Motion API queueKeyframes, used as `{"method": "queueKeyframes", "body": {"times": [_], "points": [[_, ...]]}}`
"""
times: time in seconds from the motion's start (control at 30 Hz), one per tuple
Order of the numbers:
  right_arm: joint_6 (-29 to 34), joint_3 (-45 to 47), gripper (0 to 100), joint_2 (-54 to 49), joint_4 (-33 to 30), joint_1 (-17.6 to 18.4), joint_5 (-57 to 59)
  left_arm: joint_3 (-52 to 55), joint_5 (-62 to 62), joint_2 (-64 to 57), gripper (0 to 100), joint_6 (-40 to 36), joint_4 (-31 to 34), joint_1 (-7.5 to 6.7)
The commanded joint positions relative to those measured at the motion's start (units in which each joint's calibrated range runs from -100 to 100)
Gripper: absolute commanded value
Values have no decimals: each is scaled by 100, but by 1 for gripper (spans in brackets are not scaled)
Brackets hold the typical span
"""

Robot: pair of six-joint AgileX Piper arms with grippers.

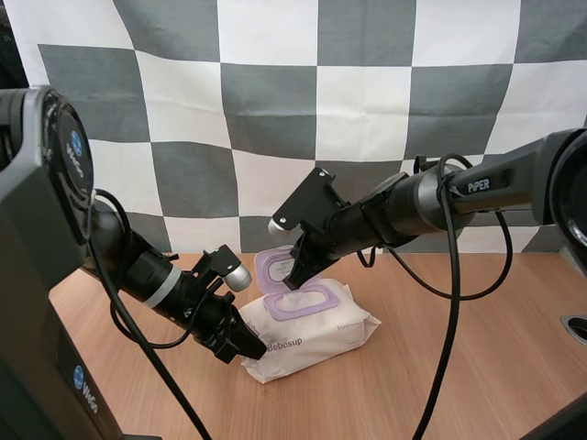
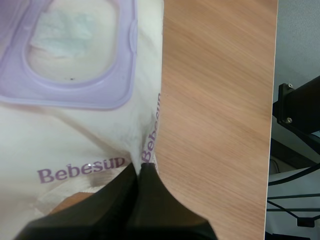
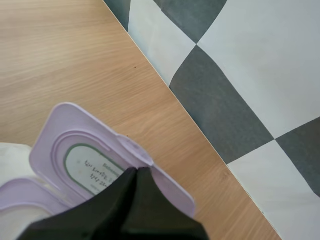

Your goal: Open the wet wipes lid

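Observation:
A white wet wipes pack (image 1: 316, 332) lies on the wooden table, printed "Bebesup". Its lilac lid (image 1: 272, 268) stands flipped up behind the lilac opening frame (image 1: 299, 302). My right gripper (image 1: 295, 273) reaches down from the right and is shut on nothing in front of the open lid; in the right wrist view its tips (image 3: 136, 171) are over the lid (image 3: 85, 160). My left gripper (image 1: 246, 346) is shut on the pack's near-left seam. In the left wrist view its tips (image 2: 140, 169) grip the crumpled wrapper (image 2: 75, 145) below the frame (image 2: 100, 95), where a white wipe (image 2: 65, 35) shows.
Bare wooden table (image 1: 459, 367) spreads to the right and front of the pack. The table's edge (image 2: 272, 150) runs close beside the pack in the left wrist view, with a black bracket (image 2: 300, 110) beyond it.

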Motion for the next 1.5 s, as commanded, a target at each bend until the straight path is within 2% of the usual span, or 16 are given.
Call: {"method": "queueKeyframes", "body": {"times": [0.0, 0.17, 0.57, 0.63, 0.7, 0.8, 0.87, 0.9, 0.97, 1.03, 1.13, 1.33, 1.47], "points": [[-1, -6, 0, 146, 1, 4, -1, -5, 1, -7, 0, -20, -5, -4], [-1, -6, 0, 437, 1, 4, -446, -5, 1, -7, 0, -57, -5, -4], [-1, -20, 0, 467, 1, 4, -467, -5, 1, -7, 2, -122, -33, -4], [-1, -20, 0, 467, 1, 4, -467, -5, 1, -17, 8, -183, -33, -4], [-1, -20, 0, 467, 1, 4, -467, -5, 1, -34, 18, -250, -33, -4], [-1, -20, 0, 467, 1, 4, -467, -5, 1, -136, 42, -434, -19, -4], [-1, -20, 20, 467, 1, 4, -467, -5, 1, -287, 53, -554, -9, -4], [-1, -20, 36, 467, 1, 4, -467, -5, 1, -392, 60, -648, -9, -4], [-1, -20, 68, 455, 20, 4, -556, -5, 1, -615, 64, -744, -9, -4], [-1, -20, 87, 401, 49, 4, -829, -5, 1, -884, 65, -769, -9, -4], [-1, -20, 87, 198, 35, 4, -1405, -5, -47, -1423, 65, -991, -42, -4], [88, -20, 87, -710, -1, 4, -1249, -5, -722, -2481, 65, -1338, -42, -4], [379, 23, 87, -1432, -69, 4, -1128, -5, -1760, -3136, 65, -1776, -47, -4]]}}
